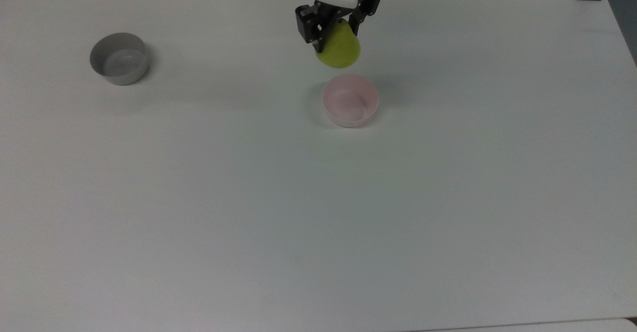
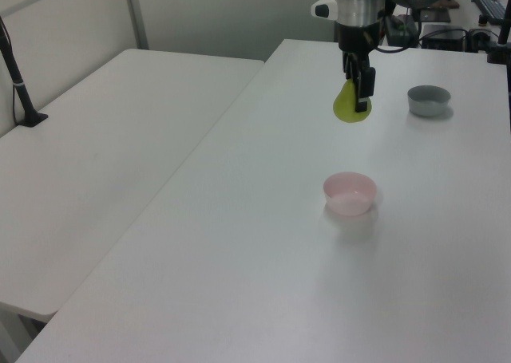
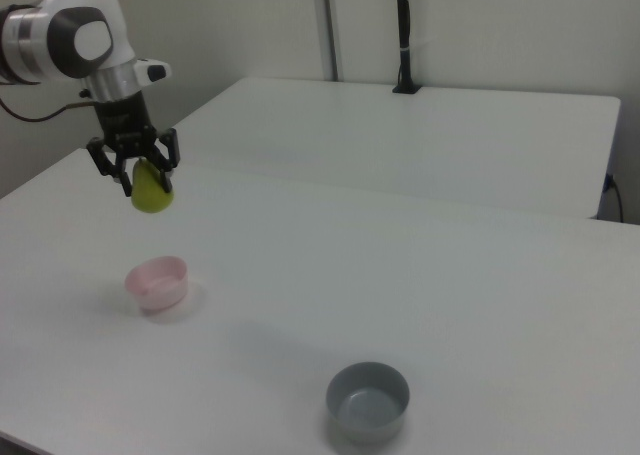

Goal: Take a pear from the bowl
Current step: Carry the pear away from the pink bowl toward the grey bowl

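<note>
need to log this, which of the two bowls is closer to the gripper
The pink bowl, just below the gripper holding the pear; the grey bowl sits far off.

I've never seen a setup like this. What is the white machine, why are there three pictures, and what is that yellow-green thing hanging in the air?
The white machine is a robot arm. At its tip sits a black two-fingered pincer, its hand. The three pictures show one moment from different cameras: one looks down from above, two look across from the sides. The yellow-green thing is a pear, pinched by its wide body between the fingers and held in the air above a white table. Below it stands a pale pink bowl, with nothing in it. A grey bowl stands further off, toward the top view's left, also with nothing in it.
</note>
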Robot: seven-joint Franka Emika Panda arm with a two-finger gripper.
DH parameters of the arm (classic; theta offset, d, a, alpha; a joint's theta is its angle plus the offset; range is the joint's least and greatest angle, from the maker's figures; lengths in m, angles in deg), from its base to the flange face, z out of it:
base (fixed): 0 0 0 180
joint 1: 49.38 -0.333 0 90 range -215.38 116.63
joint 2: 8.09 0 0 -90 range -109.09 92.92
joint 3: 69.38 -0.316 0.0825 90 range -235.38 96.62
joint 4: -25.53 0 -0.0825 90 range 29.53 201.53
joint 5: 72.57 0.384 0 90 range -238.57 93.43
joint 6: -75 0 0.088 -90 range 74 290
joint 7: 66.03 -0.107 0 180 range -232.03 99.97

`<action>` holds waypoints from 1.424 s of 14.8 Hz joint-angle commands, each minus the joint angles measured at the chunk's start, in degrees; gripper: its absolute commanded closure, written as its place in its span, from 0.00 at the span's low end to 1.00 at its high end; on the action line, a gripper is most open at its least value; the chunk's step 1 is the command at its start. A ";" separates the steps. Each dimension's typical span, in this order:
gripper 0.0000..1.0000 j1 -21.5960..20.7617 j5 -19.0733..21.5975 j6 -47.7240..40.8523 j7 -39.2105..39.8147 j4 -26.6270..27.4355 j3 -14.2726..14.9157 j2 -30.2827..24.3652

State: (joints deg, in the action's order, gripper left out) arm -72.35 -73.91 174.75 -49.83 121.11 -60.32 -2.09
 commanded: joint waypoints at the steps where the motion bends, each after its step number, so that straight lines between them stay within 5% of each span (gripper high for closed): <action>1: 0.61 8.53 0.99 -1.40 -0.21 -1.18 -2.73 -1.24; 6: 0.61 20.15 1.61 -1.40 -0.56 -1.19 -2.64 -1.86; 21: 0.61 20.08 1.00 9.93 0.06 1.80 -2.20 11.40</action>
State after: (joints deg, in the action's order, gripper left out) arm -51.90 -73.16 181.81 -49.83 121.85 -62.64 8.00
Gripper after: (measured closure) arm 0.326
